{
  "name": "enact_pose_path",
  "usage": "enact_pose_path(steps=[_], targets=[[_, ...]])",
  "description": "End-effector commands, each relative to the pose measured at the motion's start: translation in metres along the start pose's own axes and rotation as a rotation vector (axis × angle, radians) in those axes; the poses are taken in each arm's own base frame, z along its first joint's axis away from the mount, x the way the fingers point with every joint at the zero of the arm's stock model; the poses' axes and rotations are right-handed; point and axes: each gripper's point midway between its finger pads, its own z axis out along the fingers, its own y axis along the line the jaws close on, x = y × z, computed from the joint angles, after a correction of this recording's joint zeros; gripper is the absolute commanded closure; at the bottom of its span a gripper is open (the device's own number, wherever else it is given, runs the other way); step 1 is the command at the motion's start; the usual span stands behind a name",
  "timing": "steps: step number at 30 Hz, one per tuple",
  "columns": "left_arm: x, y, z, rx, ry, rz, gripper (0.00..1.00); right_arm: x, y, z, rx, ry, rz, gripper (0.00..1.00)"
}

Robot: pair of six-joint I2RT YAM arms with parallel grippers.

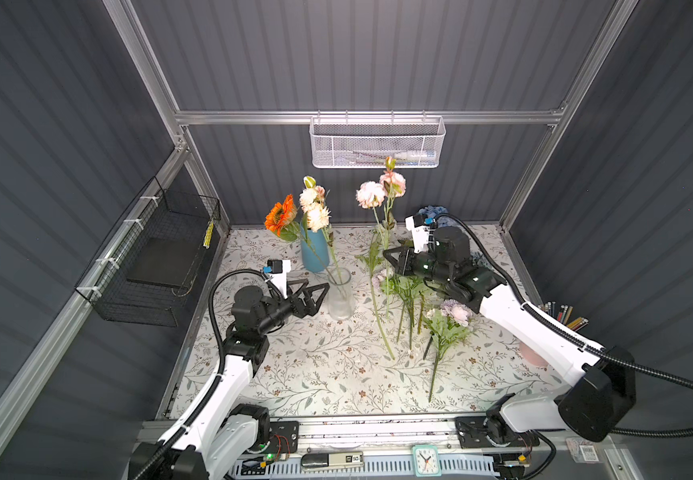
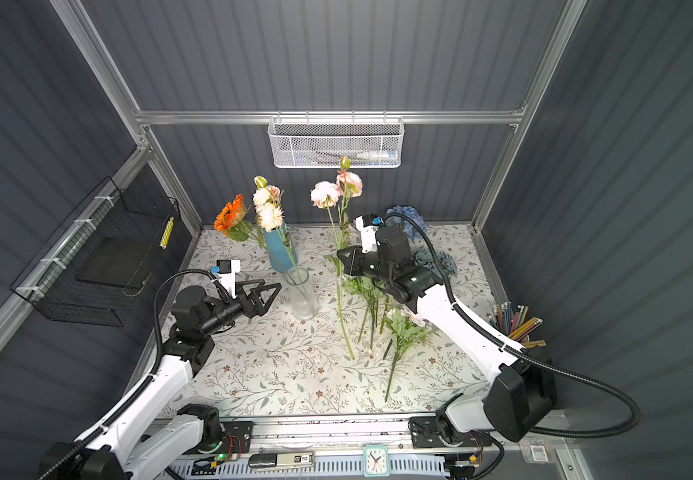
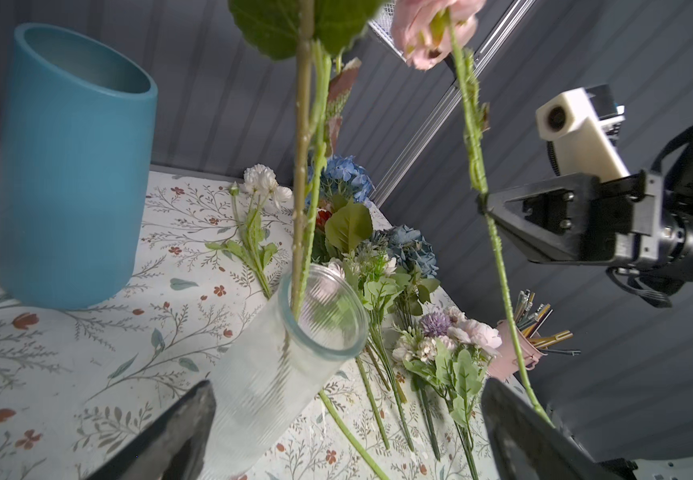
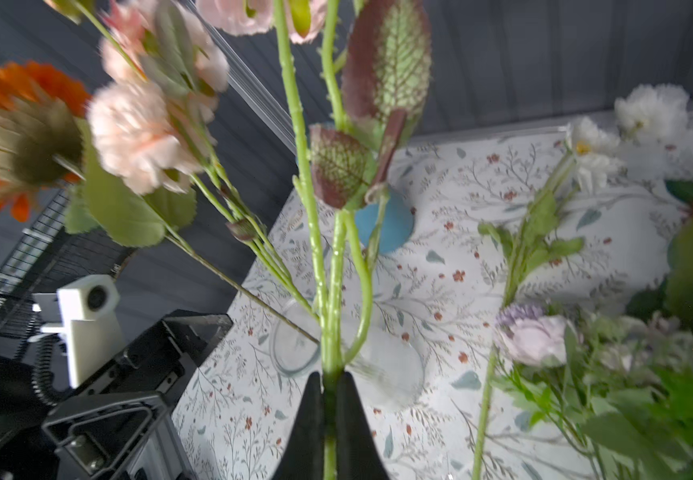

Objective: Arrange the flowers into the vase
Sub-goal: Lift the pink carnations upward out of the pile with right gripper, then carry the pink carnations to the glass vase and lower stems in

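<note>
Your two arms match. The left arm (image 1: 228, 386) and right arm (image 1: 540, 328) have glossy white link shells joined by black cylindrical motor housings. Each stands on a black plate (image 1: 282, 432) on the rail (image 1: 378, 432), one either side of the clock (image 1: 426, 460). A ribbed black conduit (image 1: 668, 378) loops loosely beside each arm, on its side away from the clock. Small green lights (image 1: 475, 276) glow on the black joints. The left gripper (image 1: 318, 283) and right gripper (image 1: 386, 252) carry black, open-framed triangular fingers fastened with silver screws (image 3: 561, 195). Above each sits a white block camera (image 3: 573, 124) with a round lens and blue plug.
</note>
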Motion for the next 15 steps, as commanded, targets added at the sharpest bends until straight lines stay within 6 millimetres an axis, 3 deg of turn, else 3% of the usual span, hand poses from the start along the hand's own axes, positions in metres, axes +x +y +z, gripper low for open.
enact_pose_path(steps=[1, 3, 7, 12, 15], targets=[[-0.032, 0.001, 0.010, -0.012, -0.087, 0.080, 0.00, -0.043, 0.032, -0.009, -0.130, -0.211, -0.083, 1.00], [-0.038, 0.016, 0.017, -0.072, -0.111, 0.096, 0.01, -0.057, 0.045, -0.010, -0.181, -0.293, -0.124, 1.00], [-0.051, 0.022, 0.030, -0.071, -0.146, 0.119, 0.01, -0.070, 0.068, -0.006, -0.237, -0.424, -0.239, 1.00], [-0.067, 0.025, 0.044, -0.055, -0.171, 0.123, 0.00, -0.071, 0.098, -0.002, -0.327, -0.609, -0.440, 1.00], [-0.073, 0.032, 0.049, -0.083, -0.184, 0.117, 0.00, -0.069, 0.105, 0.005, -0.364, -0.700, -0.510, 1.00]])
